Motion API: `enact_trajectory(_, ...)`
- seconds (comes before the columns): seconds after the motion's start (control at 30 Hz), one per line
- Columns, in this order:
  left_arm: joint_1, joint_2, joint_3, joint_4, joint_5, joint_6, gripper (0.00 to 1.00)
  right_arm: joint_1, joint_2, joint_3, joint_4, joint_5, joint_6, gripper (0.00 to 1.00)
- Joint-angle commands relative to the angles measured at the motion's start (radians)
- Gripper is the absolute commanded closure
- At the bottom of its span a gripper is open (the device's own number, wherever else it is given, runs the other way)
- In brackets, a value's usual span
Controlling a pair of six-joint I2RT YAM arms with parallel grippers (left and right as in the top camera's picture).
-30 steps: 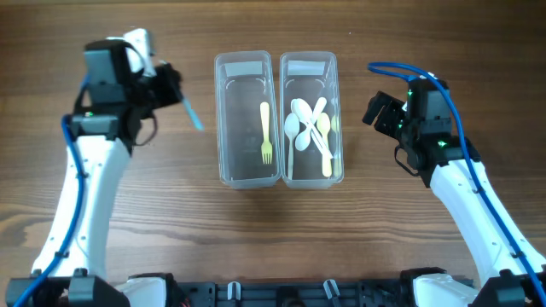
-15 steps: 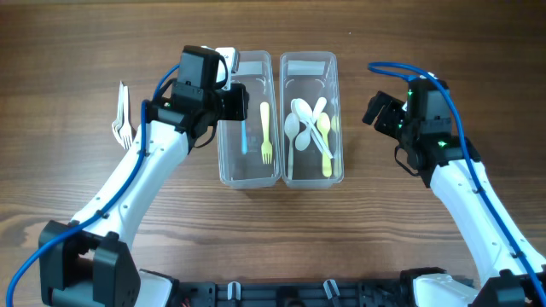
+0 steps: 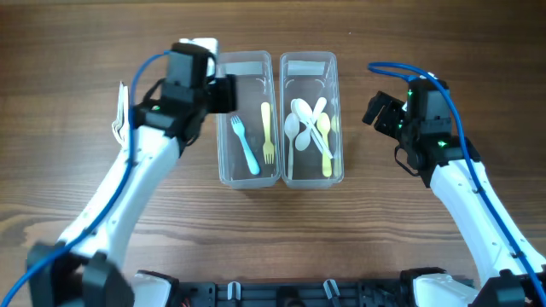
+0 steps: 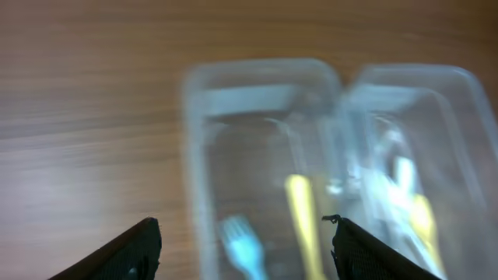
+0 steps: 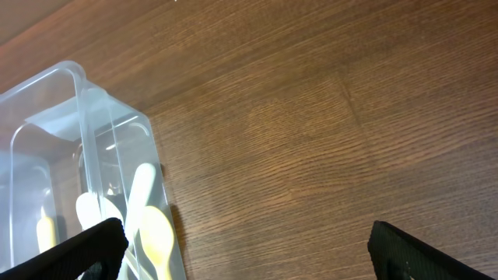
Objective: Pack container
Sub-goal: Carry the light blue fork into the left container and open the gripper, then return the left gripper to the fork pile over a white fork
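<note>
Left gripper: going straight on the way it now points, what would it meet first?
Likely the blue fork in the left container, straight ahead of the open left gripper; the view is blurred, so depth is uncertain.

- The blue fork (image 3: 246,146) was held by the left pincer (image 3: 226,94) out over the worktop (image 3: 384,230), then over the left box (image 3: 223,162); it now lies flat in that box, beside the yellow fork (image 3: 265,132).
- The left pincer has let go: its jaws, shut a second ago, now seem well apart, though the wrist view is blurred.
- The left arm swung in from the far left and has since drawn back to the box's far left corner.
- A white fork (image 3: 117,128), hidden before, shows beside the arm.
</note>
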Motion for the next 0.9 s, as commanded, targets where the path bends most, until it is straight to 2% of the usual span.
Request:
enact_trajectory(0.0, 0.049, -0.094, 0.019, -0.068, -0.274, 0.015, 0.29, 0.001, 0.004, 0.0, 0.003, 0.021, 0.005, 0.0)
enact_trajectory(0.13, 0.142, -0.064, 0.012, -0.154, -0.315, 0.006, 0.3, 0.001, 0.004, 0.0, 0.003, 0.021, 0.006, 0.0)
enact_trajectory(0.3, 0.245, 0.03, 0.011, -0.166, -0.311, -0.013, 0.39, 0.001, 0.004, 0.0, 0.003, 0.021, 0.006, 0.0)
enact_trajectory(0.37, 0.288, 0.079, 0.011, -0.157, -0.29, -0.013, 0.45, 0.001, 0.004, 0.0, 0.003, 0.021, 0.005, 0.0)
enact_trajectory(0.53, 0.377, 0.2, 0.011, -0.122, -0.206, -0.012, 0.49, 0.001, 0.004, 0.0, 0.003, 0.021, 0.005, 0.0)
enact_trajectory(0.67, 0.418, 0.292, 0.011, -0.094, -0.171, -0.008, 0.52, 0.001, 0.004, 0.0, 0.003, 0.021, 0.005, 0.0)
enact_trajectory(0.87, 0.427, 0.376, 0.011, -0.039, -0.159, -0.008, 0.52, 0.001, 0.004, 0.0, 0.003, 0.021, 0.006, 0.0)
